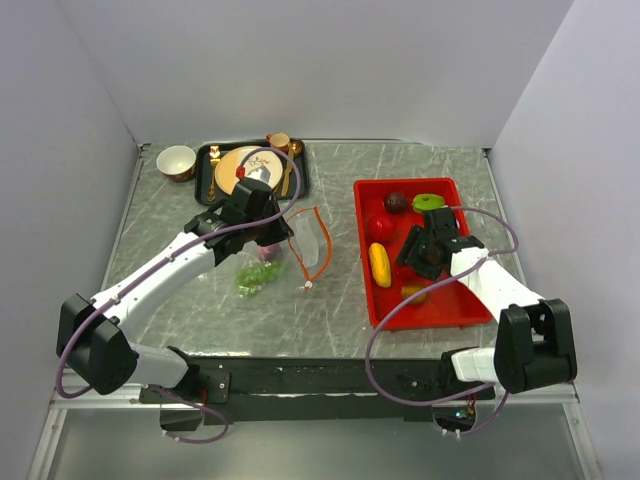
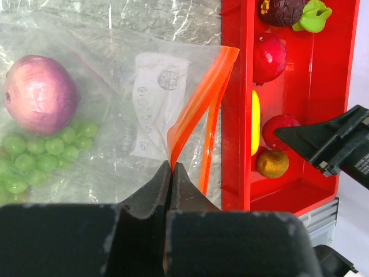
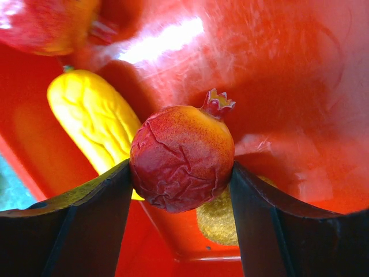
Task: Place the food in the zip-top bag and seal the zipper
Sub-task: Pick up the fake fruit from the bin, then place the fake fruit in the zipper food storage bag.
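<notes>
You're mid-pick: your right gripper (image 3: 180, 170) clamps the pomegranate (image 3: 184, 144) inside the red tray (image 3: 300, 86), and your left gripper (image 2: 171, 170) holds the open bag by its zipper (image 2: 199, 104) edge. Next, lift it clear.

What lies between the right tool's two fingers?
A red-orange pomegranate toy sits between the right tool's fingers, touching both, over the red tray; the right wrist view shows it.

The left arm (image 1: 160, 265) stretches forward, its left gripper (image 2: 171, 168) pinched tight on the zipper (image 2: 199, 104). The right arm (image 1: 480, 275) folds inward, and its right gripper (image 3: 181, 173) points down, jaws pressing both sides of a pomegranate (image 3: 181, 153).
</notes>
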Controlling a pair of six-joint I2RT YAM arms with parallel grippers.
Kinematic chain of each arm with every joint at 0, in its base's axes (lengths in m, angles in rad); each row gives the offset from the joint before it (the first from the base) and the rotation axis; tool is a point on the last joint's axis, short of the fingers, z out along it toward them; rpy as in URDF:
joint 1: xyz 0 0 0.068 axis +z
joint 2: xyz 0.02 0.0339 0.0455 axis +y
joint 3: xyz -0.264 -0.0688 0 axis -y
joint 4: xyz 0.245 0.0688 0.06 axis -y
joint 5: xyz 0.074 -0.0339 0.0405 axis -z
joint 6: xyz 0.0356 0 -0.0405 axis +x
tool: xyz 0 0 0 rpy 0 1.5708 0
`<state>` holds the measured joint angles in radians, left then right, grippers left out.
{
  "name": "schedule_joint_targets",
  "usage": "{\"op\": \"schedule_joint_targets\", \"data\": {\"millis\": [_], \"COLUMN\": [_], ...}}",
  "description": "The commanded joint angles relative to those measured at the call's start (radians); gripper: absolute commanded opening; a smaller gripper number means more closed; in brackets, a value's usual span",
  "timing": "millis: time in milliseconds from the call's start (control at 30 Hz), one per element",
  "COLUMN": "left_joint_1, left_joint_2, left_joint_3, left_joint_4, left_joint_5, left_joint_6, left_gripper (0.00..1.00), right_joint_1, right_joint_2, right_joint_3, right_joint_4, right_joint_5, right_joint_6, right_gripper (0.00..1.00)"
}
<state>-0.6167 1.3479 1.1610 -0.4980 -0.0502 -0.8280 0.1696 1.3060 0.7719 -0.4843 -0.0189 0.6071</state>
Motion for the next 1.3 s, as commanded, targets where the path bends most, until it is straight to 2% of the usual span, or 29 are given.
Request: {"op": "schedule_joint_targets", "data": {"millis": [0,167,233,433,767,1033,1267], "left_joint_1": [-0.002,-0.002,-0.002,-0.002,-0.002,-0.002,-0.002], "left_joint_2": [-0.010,-0.015,-0.015,-0.013,-0.016,-0.015,-0.021], "left_joint_3": [0.008,0.002,0.000,0.006,0.000,-0.001,-0.006], "left_joint_4": [0.010,0.010,0.012,0.009,0.013,0.010,0.015], "left_joint_5": [0.000,0.001,0.003,0.006,0.010,0.010,0.007], "left_joint_6": [0.015,0.013,0.013,0.015,0.010,0.012,0.004], "left_gripper": [0.01,0.01,0.01,0.01,0.01,0.01,0.01], "right_joint_1": [-0.004,-0.004,-0.004,-0.005,-0.002,0.001,0.062], "right_joint_2": [-0.063,-0.070,-0.068,-0.082,-0.162,-0.203,-0.194], "right_joint_3": [0.032,0.032,0.038,0.049,0.036,0.067,0.108], "right_joint_4": [0.038,0.049,0.049,0.053,0.124,0.180,0.216], "right_joint_5": [0.011,-0.009,-0.010,-0.033,-0.171,-0.378,-0.453], "right_joint_6": [-0.009,-0.010,-0.010,-0.023,-0.043,-0.053,-0.053], "right_gripper": [0.37,0.17,0.01,0.00,0.00,0.00,0.00]}}
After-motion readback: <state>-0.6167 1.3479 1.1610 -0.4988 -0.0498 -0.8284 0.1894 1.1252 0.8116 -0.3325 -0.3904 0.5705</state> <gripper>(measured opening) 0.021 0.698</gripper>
